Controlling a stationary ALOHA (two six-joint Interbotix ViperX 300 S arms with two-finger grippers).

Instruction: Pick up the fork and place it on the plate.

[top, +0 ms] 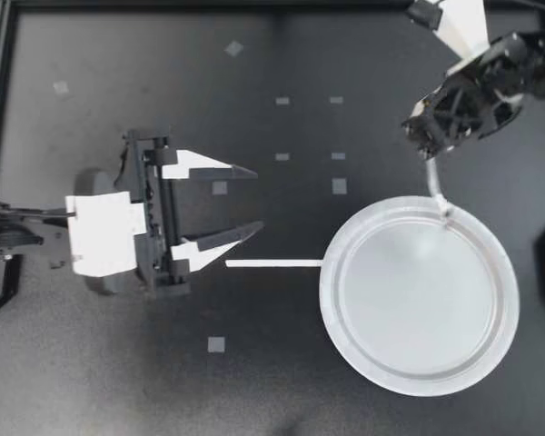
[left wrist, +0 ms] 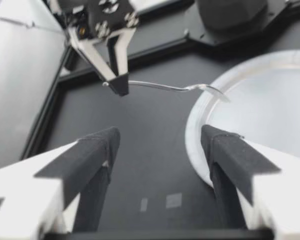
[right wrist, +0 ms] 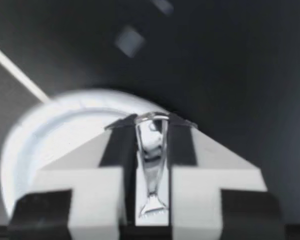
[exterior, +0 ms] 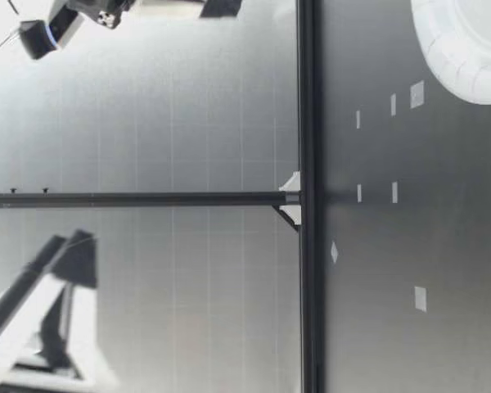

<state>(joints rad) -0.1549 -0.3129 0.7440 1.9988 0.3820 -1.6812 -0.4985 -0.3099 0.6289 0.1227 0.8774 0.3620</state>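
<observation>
Fork [top: 439, 189] in right claw [top: 430, 155]

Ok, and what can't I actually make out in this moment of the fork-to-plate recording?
Top view: the right tool hides its own grip on the fork under its wrist.
Left wrist view: blur leaves unclear whether the fork's head touches the plate rim.
Low view: no fork shows; an edge cuts off the plate.
</observation>
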